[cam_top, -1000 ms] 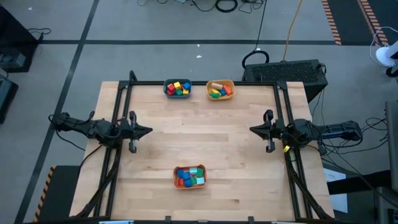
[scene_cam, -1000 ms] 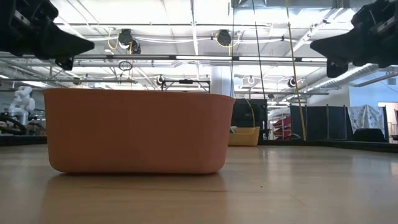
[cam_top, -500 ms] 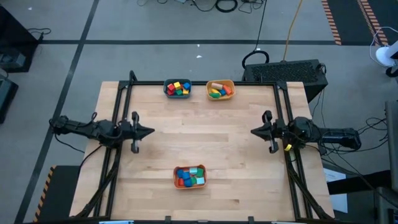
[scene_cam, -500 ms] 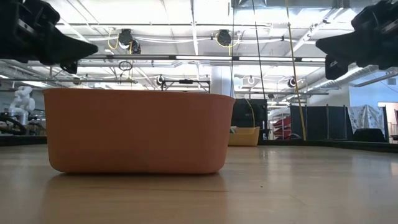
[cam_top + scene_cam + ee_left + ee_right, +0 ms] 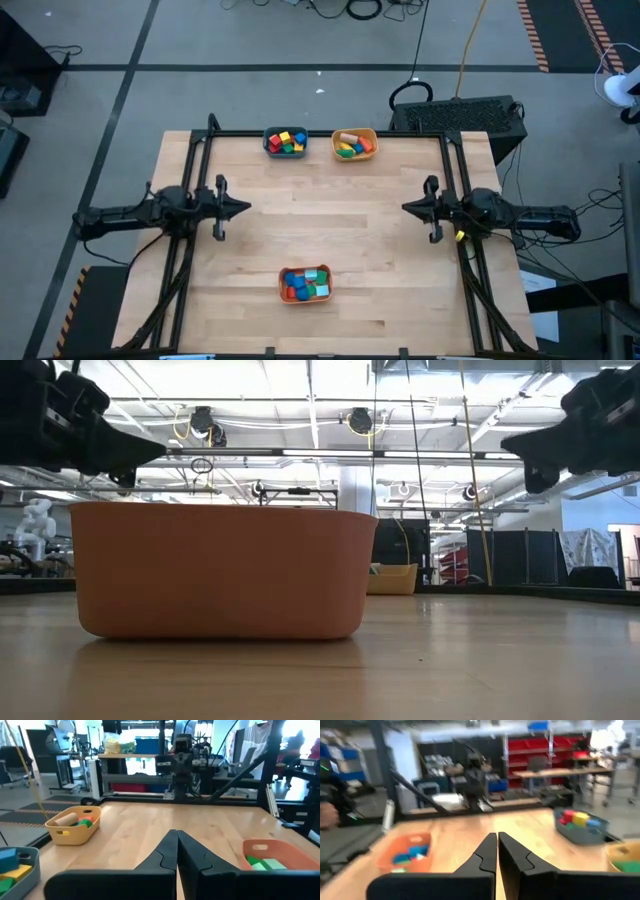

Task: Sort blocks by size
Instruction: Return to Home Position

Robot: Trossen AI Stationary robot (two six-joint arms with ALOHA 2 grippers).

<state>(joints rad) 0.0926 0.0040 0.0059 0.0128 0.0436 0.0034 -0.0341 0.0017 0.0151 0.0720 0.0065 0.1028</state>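
Note:
All blocks lie in three bowls. The teal bowl (image 5: 285,142) at the table's far edge holds red, yellow, green and blue blocks. The yellow bowl (image 5: 354,144) beside it holds a wooden piece, green, blue and orange ones. The orange bowl (image 5: 305,284) near the front edge holds red, blue, light blue and green blocks. My left gripper (image 5: 244,209) is shut and empty, raised above the table's left side, pointing right. My right gripper (image 5: 406,208) is shut and empty above the right side, pointing left.
Black frame rails (image 5: 196,170) run along the table's left, right and far edges. Bare wooden table (image 5: 325,215) lies between the two grippers. In the low view the orange bowl (image 5: 220,570) fills the near left.
My left gripper has moved a little toward the table's right edge. My right gripper has drawn back slightly toward the right edge, then returned. The bowls and blocks have stayed where they were.

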